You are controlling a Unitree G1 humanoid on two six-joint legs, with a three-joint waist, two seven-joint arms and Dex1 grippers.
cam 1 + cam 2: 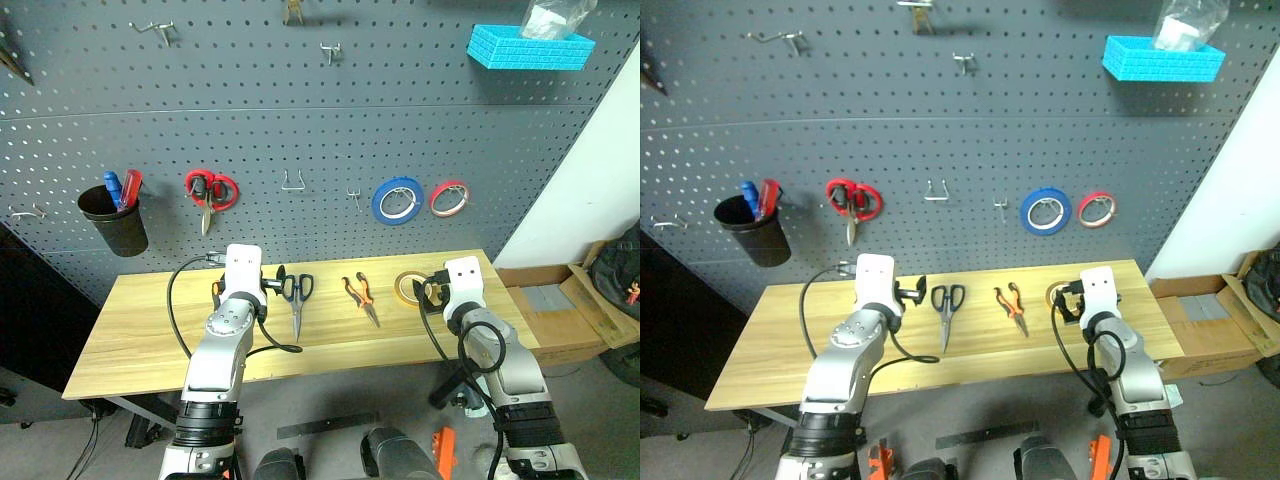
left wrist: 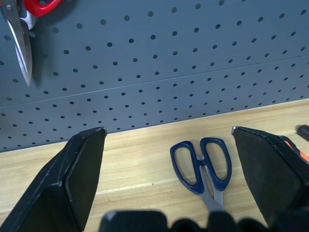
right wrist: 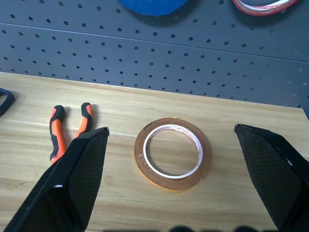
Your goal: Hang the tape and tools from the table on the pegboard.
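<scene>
Both hands gape empty: right hand [image 3: 171, 212] should straddle the tape [image 3: 173, 153] near the tabletop's [image 1: 150, 330] right end, left hand [image 2: 169, 212] the scissors [image 2: 203, 164].

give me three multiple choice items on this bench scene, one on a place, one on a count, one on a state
1. Where does the tape lie?
A. flat on the table, apart from the pliers
B. on a pegboard hook
C. inside the black cup

2. How many tape rings hang on the pegboard?
A. none
B. two
C. four

3. How do the right gripper's fingers stand?
A. shut on the tape
B. shut on the pliers
C. open, with the tape lying between and ahead of them

Answers:
1. A: the yellow-tan ring rests flat on the table, with bare wood between it and the pliers.
2. B: a blue ring and a red ring hang side by side.
3. C: the two black fingers stand wide apart in the right wrist view and touch nothing.
</scene>
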